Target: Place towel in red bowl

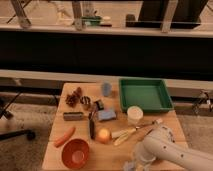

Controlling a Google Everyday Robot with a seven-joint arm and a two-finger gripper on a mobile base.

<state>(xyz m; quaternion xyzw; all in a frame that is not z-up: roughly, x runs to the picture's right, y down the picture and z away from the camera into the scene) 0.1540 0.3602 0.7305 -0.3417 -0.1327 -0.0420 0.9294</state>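
The red bowl [75, 152] stands empty near the table's front left corner, its paler bottom showing. My white arm [162, 149] reaches in from the lower right. My gripper [134, 164] is at its end, low over the table's front edge and about a bowl's width to the right of the red bowl. A pale grey-blue patch shows there at the bottom of the view. I cannot tell whether it is the towel or part of the gripper. No towel shows elsewhere on the table.
A carrot [65, 136], an orange [103, 135] and a blue-grey sponge [106, 115] lie near the bowl. Long utensils [132, 132] lie just beyond the arm. A white cup [134, 115], green tray [145, 95] and blue cup [106, 89] stand further back.
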